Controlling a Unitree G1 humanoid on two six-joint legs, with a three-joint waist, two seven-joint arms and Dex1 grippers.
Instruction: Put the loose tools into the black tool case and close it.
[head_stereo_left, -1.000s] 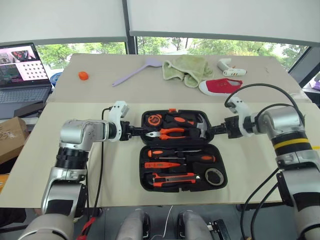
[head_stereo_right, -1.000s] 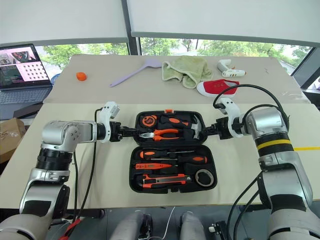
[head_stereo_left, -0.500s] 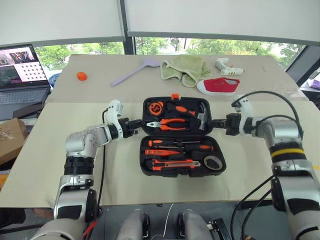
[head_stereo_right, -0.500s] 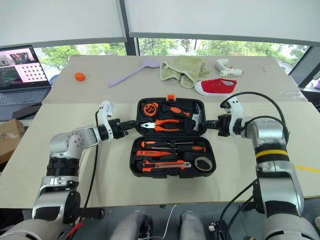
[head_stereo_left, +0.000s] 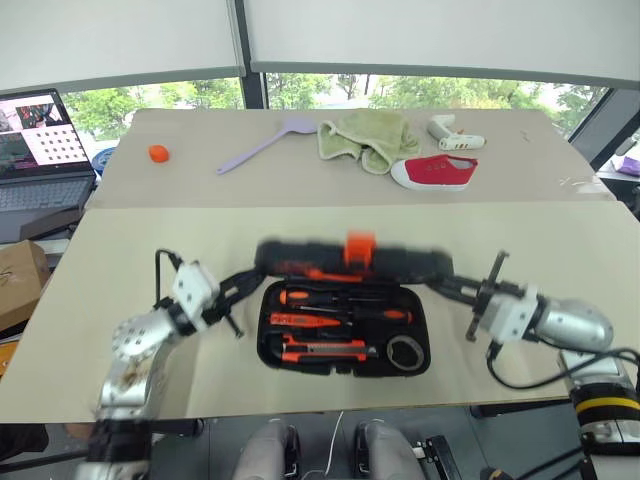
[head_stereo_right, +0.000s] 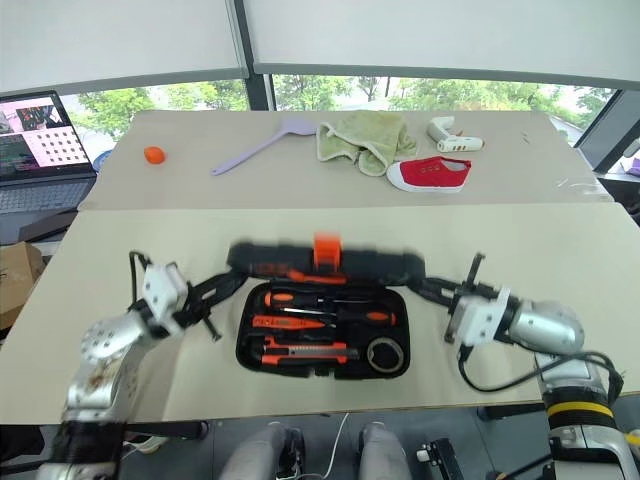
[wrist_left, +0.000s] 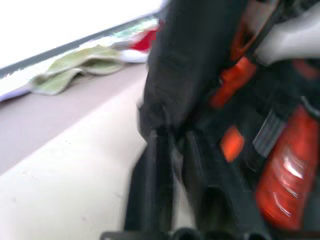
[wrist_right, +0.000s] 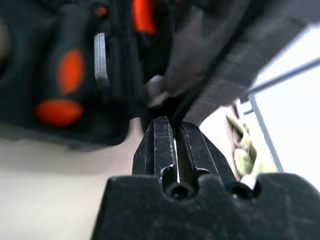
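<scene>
The black tool case (head_stereo_left: 345, 320) lies on the near counter (head_stereo_left: 120, 240), its lid (head_stereo_left: 350, 262) raised partway over the lower half and blurred, with the small orange latch (head_stereo_left: 359, 246) standing up on the lid's edge. The lower half lies open to view: two orange-and-black screwdrivers (head_stereo_left: 340, 297), a slim orange tester pen (head_stereo_left: 300, 319), an orange-black utility knife (head_stereo_left: 322, 350) and a grey tape roll (head_stereo_left: 405, 352) sit in its moulded slots.

The left claw (head_stereo_left: 240, 283) reaches in from the left to the lid's left end, its black fingers (wrist_left: 160, 165) close together against the lid's edge in the left wrist view (the blur there is too strong to tell whether they pinch the edge or only press on it). The right claw (head_stereo_left: 440, 287) meets the lid's right end; in the right wrist view its fingers (wrist_right: 162, 150) stand nearly together, with the lid's rim running into the thin gap between their tips.

On the far counter lie a purple spoon (head_stereo_left: 265, 144), a green cloth (head_stereo_left: 365, 138), a red shoe (head_stereo_left: 435, 171), a white object (head_stereo_left: 452, 132) and a small orange thing (head_stereo_left: 158, 153). A laptop (head_stereo_left: 35, 150) sits open at the far left
</scene>
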